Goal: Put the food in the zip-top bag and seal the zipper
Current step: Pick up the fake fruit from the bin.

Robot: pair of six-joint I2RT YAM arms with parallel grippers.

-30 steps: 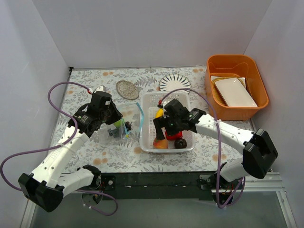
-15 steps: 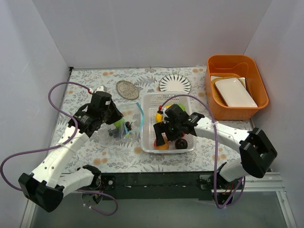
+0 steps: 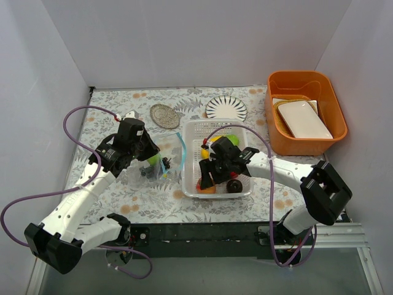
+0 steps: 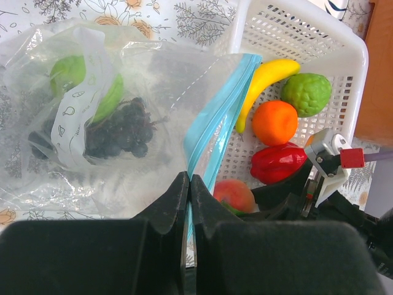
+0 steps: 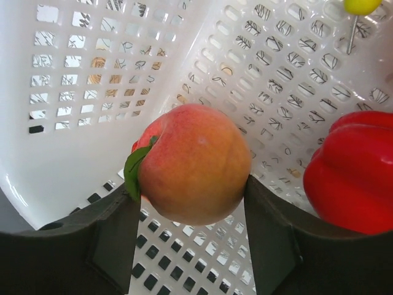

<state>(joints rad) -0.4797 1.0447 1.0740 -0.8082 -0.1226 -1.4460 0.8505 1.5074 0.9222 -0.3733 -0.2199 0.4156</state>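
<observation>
The clear zip-top bag point(image 4: 123, 92) lies left of the white basket point(image 3: 190, 126), with a green ball point(image 4: 67, 70) and dark grapes point(image 4: 120, 129) inside it. My left gripper point(image 4: 188, 181) is shut on the bag's mouth at the blue-green zipper point(image 4: 215, 117). The basket holds the banana point(image 4: 267, 77), a green ball point(image 4: 306, 93), the orange point(image 4: 274, 121), the red pepper point(image 4: 276, 163), the peach point(image 5: 190, 163) and a dark brown ball point(image 3: 233, 185). My right gripper point(image 5: 191, 190) is low in the basket's near left corner. Its fingers press both sides of the peach.
An orange bin point(image 3: 307, 83) with white dishes point(image 3: 304, 118) stands at the back right. A striped plate point(image 3: 226, 107) lies behind the basket and a small round dish point(image 3: 164, 115) behind the bag. The basket wall point(image 5: 92, 74) rises close around the right gripper.
My right gripper has moved down and to the near left inside the basket and closed around the peach. The left gripper and the bag have not moved.
</observation>
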